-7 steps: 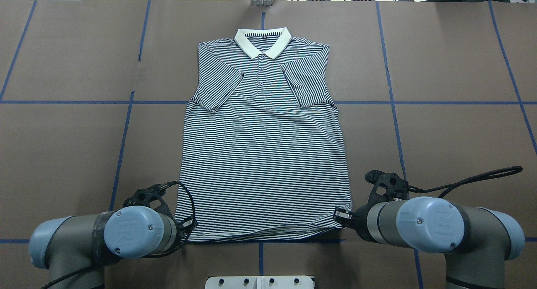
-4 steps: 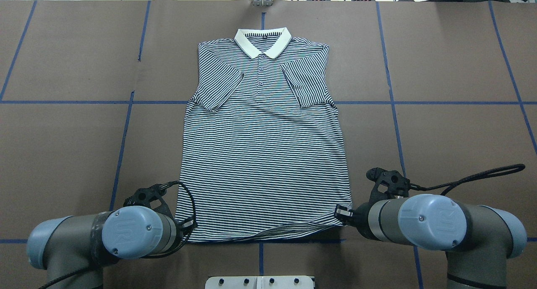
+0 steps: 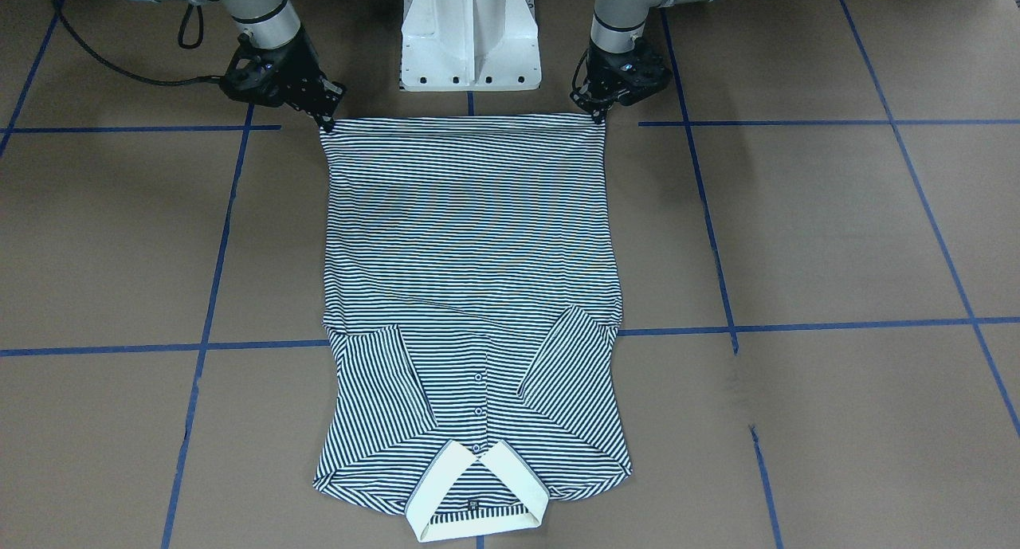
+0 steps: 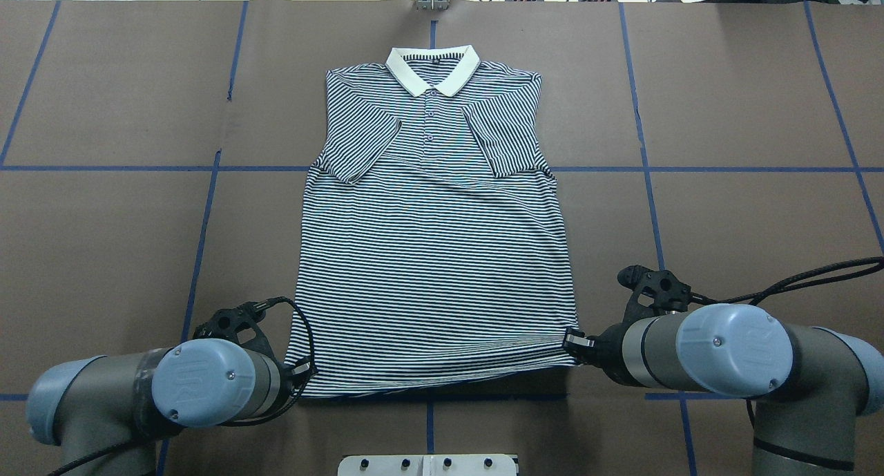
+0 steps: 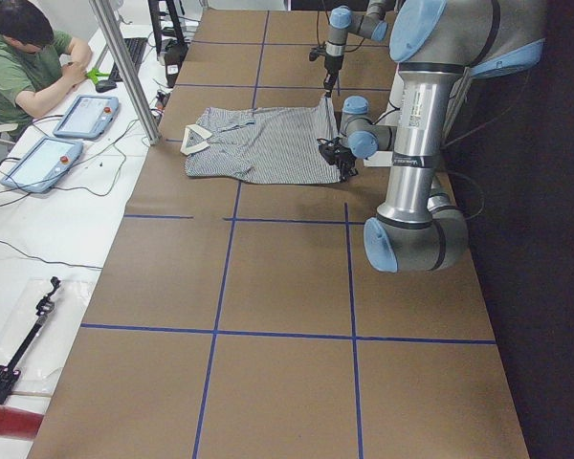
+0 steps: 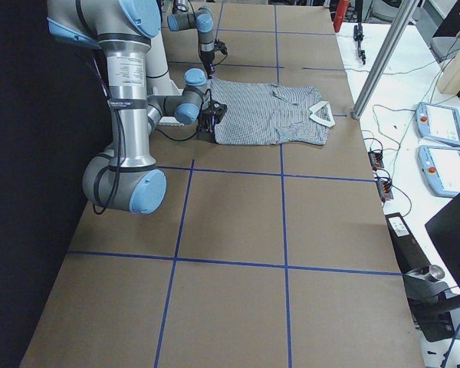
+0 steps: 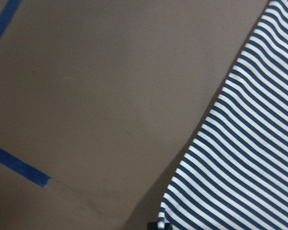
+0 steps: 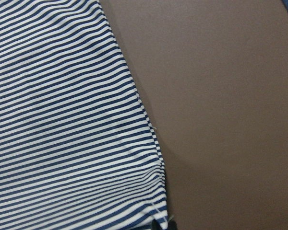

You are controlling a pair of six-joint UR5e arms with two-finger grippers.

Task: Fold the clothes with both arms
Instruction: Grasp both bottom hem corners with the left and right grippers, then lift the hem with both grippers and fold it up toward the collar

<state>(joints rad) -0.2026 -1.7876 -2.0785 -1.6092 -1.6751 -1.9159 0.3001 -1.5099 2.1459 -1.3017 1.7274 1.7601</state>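
From the front, the shirt [image 3: 470,238] lies flat and face up in the middle of the brown table [image 3: 837,230], with its collar [image 3: 478,493] at 6 o'clock and its hem at 12. The left gripper [image 3: 596,117] pinches the hem corner at 1 o'clock and the right gripper [image 3: 327,120] pinches the one at 11 o'clock. Both are clamped on cloth, and the hem runs straight between them.

From overhead the collar sits at 12 o'clock, and both sleeves [image 4: 362,148] are folded in over the chest. The grippers hold the hem corners at 5 and 7 o'clock.

In the left side view the shirt lies towards 12 o'clock, and a person [image 5: 24,57] sits at 10 o'clock by a white bench. The right side view shows the shirt at 12 o'clock, beyond the near arm.

The left wrist view has stripes from 2 to 5 o'clock, with the corner ending at a dark fingertip at 6 and blue tape [image 7: 19,165] at 8 o'clock. The right wrist view mirrors it — stripes from 7 to 11 o'clock, with the corner at 6.
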